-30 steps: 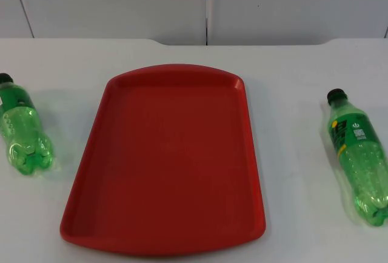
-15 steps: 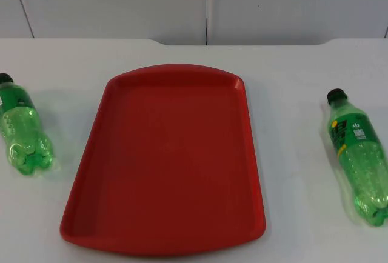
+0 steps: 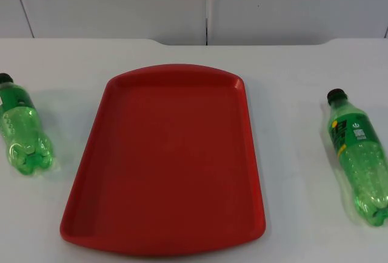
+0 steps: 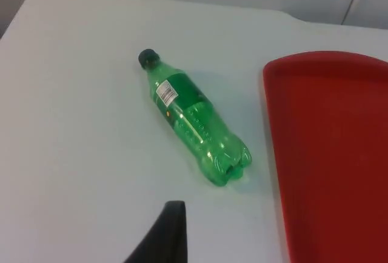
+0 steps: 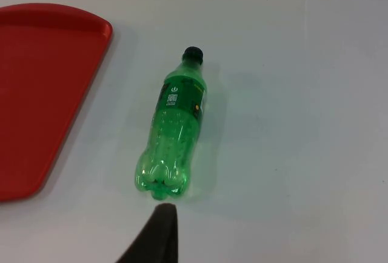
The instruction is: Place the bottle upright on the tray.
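Red tray [image 3: 163, 160], centre of white counter [image 3: 291, 81]: rounded rectangle, smooth plastic, raised rim, nothing lying in it. Seen also from left wrist [image 4: 333, 154] and from right wrist [image 5: 42, 87].

Left bottle [image 3: 22, 131], green translucent plastic, dark cap, lying on its side on the counter, well apart from the tray's left edge, cap toward the partition wall [image 3: 121, 2], lobed base toward the near edge. From left wrist [image 4: 194, 117]: white barcode label on the shoulder, ribbed body.

Right bottle [image 3: 359, 157], same make, lying on its side right of the tray, apart from it, cap toward the wall, yellow-and-white label print on the upper body. From right wrist [image 5: 174, 129]: base just beyond the black fingertip.

Left gripper: above the counter near the left bottle, one black fingertip [image 4: 167, 233] visible; spread of jaws cannot be told, nothing seen held.

Right gripper: above the counter near the right bottle, one black fingertip [image 5: 156, 236] visible; spread of jaws cannot be told, nothing seen held.
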`<state>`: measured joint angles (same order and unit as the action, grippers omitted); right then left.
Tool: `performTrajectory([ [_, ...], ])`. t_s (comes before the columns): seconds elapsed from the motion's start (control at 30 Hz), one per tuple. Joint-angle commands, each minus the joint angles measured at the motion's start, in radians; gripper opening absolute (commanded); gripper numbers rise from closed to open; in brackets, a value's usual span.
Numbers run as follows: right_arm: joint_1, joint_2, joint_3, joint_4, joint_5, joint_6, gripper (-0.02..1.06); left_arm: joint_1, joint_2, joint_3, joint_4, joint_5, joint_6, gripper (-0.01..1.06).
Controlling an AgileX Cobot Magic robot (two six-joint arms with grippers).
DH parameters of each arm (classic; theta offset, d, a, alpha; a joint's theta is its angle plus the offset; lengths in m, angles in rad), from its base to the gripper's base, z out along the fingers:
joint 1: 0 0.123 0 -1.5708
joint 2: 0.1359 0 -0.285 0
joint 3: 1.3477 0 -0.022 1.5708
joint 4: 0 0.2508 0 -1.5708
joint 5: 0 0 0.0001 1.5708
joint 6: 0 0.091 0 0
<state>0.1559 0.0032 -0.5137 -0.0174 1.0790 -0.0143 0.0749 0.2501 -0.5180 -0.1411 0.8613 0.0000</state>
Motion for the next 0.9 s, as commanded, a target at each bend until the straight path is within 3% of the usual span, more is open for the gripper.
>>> performTrajectory([
  [0.0, -0.005, -0.003, -0.001, 0.003, -0.001, -0.002, 1.05, 0.001, 0.044, 0.005, -0.017, -0.061, -0.008, 1.05],
  [0.33, -0.005, -0.003, -0.001, 0.003, -0.001, -0.002, 1.05, 0.001, 0.24, -0.002, -0.088, -0.187, 0.057, 1.05],
  [0.87, -0.005, -0.003, -0.001, 0.001, -0.001, -0.002, 1.05, 0.001, 0.743, -0.297, -0.086, -0.228, 0.108, 1.05],
])
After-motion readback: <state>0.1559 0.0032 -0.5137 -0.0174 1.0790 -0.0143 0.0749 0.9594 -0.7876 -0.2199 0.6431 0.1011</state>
